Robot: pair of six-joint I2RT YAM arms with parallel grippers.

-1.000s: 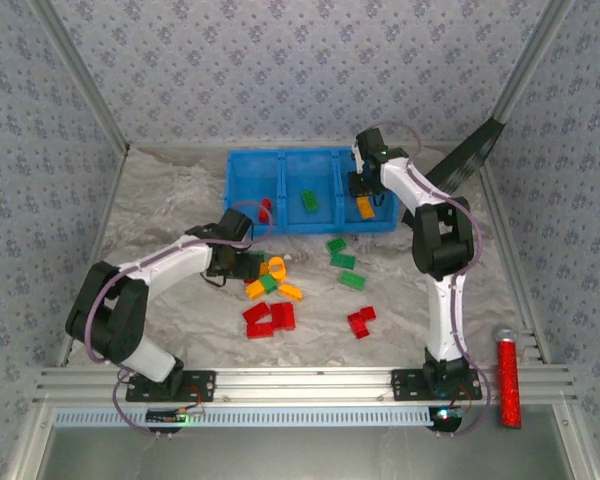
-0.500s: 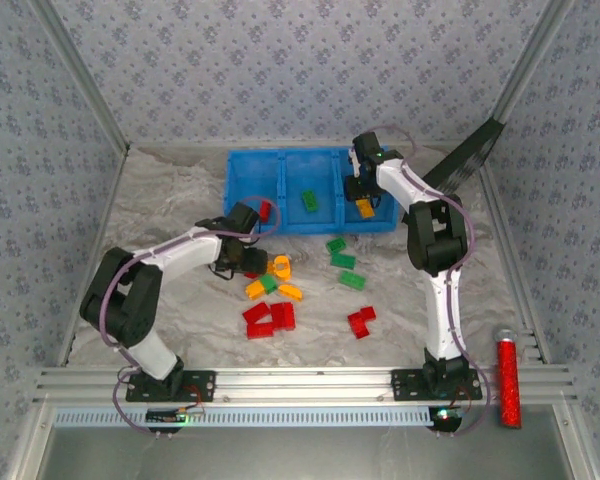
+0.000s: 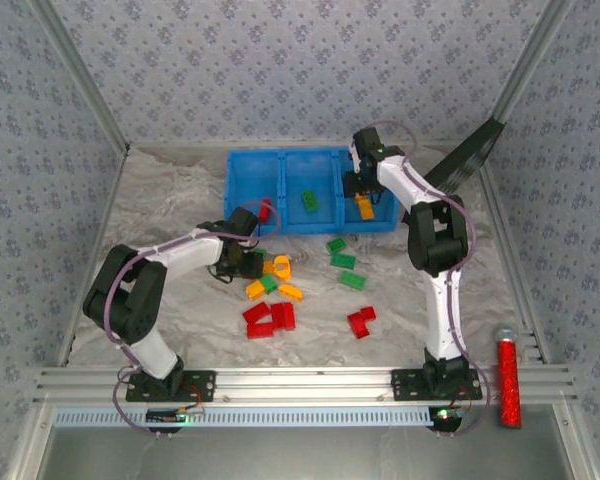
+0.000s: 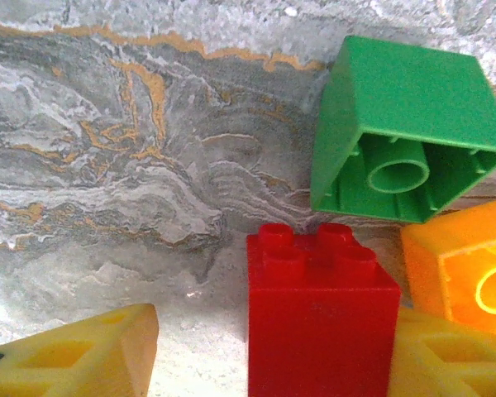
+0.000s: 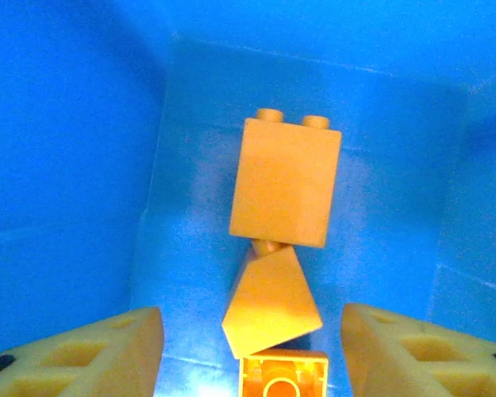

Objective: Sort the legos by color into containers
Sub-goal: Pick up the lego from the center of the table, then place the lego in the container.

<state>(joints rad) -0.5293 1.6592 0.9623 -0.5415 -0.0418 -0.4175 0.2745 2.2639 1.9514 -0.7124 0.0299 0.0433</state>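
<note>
- left wrist view: your left gripper (image 4: 277, 339) has its fingers apart, with a red lego (image 4: 322, 306) standing studs-up between them.
- that red lego sits against the finger on the right of the view (image 4: 446, 356). a strip of bare table (image 4: 194, 331) separates it from the other finger (image 4: 74, 356), so nothing is clamped.
- just past the fingertips, a green lego (image 4: 405, 124) lies tipped over, hollow underside toward the camera. an orange lego (image 4: 463, 265) rests above the right-hand finger, just beside the red one, its hollow side showing too.
- right wrist view: your right gripper (image 5: 252, 356) has its fingers spread wide and holds nothing, down inside a compartment of the blue tray (image 5: 74, 165).
- three orange bricks lie on that compartment's floor, between the fingers and ahead of them: the nearest brick (image 5: 283, 379) at the fingertips, hollow side up; a tilted brick (image 5: 271, 306) just ahead; and the farthest brick (image 5: 285, 182), studs pointing away. neither finger touches any of them.
- top external view: the right fingers are in the tray's right-end compartment. a binned green lego (image 3: 308, 200) lies in the middle compartment, and a binned red lego (image 3: 265, 210) lies in the left-end one, just beyond the left fingers.
- loose green legos (image 3: 343, 262) lie on the table between the two sets of fingers. loose red legos (image 3: 268, 318) lie nearer the arm bases than the left fingers.
</note>
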